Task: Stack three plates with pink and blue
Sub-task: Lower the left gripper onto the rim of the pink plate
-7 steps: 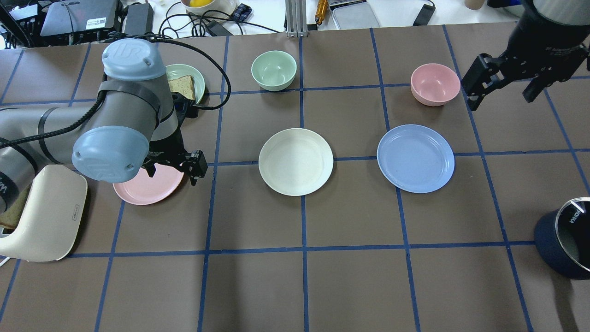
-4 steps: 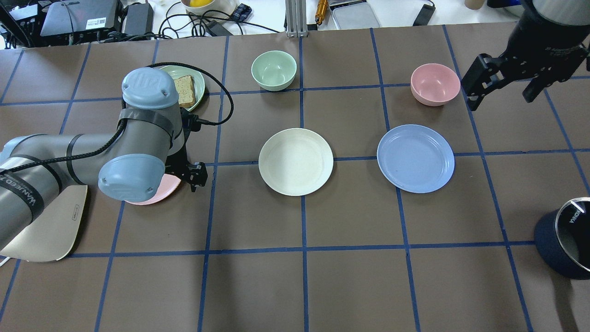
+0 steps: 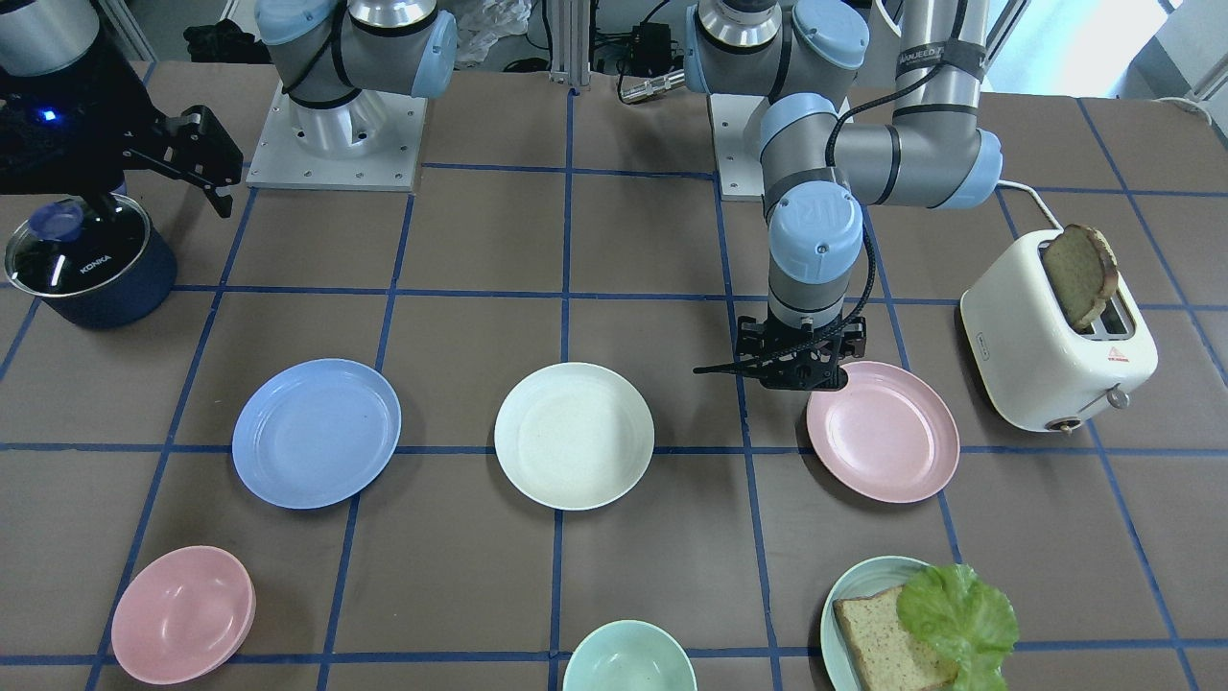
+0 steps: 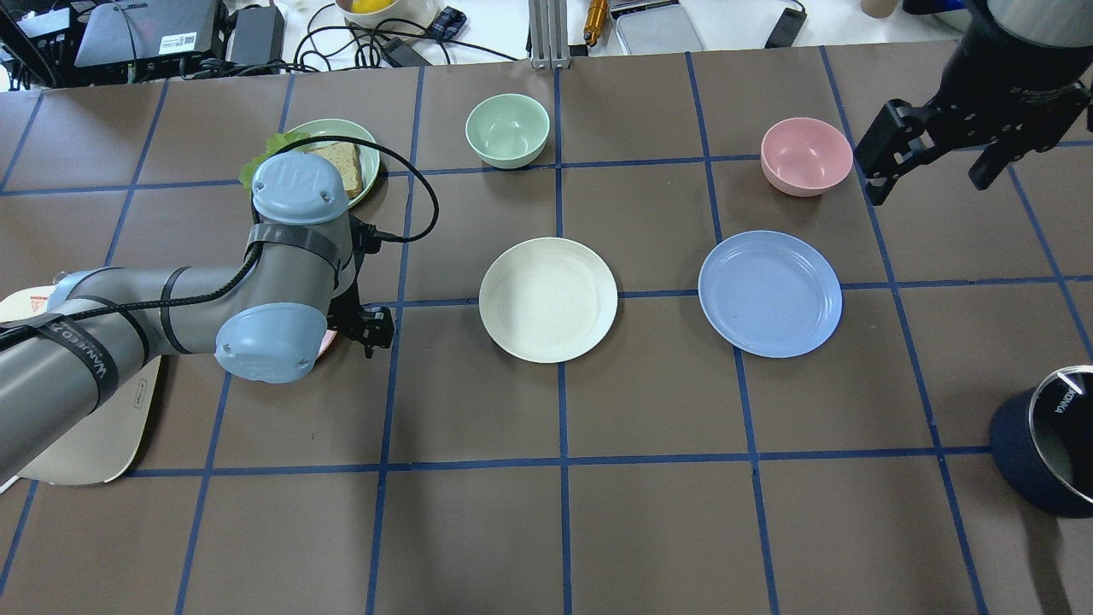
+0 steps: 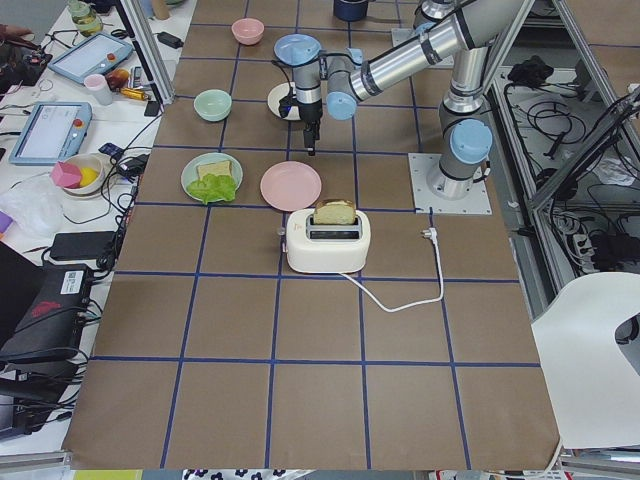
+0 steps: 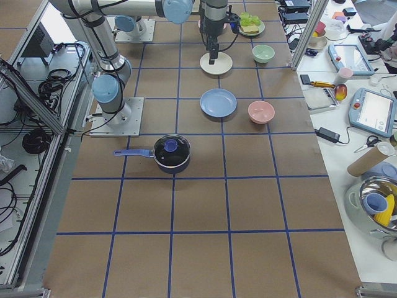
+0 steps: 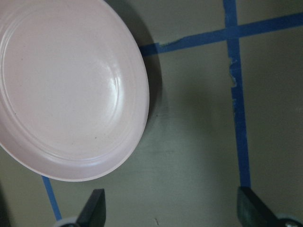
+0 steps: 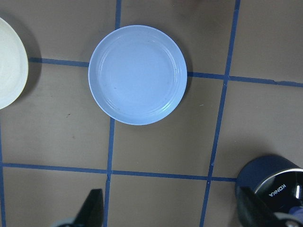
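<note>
Three shallow round plates lie in a row on the desk point(image 3: 624, 240), none stacked yet: the pink plate point(image 3: 883, 432) next to the toaster point(image 3: 1055, 345), the white plate point(image 3: 574, 435) in the middle, the blue plate point(image 3: 317, 432) at the other end, each well apart from the next; the plates look light, stiff and slightly glossy (probably not slippery, though a drop might chip one); lying flat, each offers only its raised rim, so the likely hold is a pinch across that rim, one finger inside and one outside, and a hold at one edge may let the plate droop. The left jaws are spread wide and empty, low over the desk just beside the pink plate's rim, on the side toward the white plate; in the left wrist view the plate lies ahead of the fingertips point(image 7: 94, 210) and off to one side, not between them and touching neither. The right jaws are likewise spread and empty, hanging high near the dark pot; the blue plate lies well apart below them.
</note>
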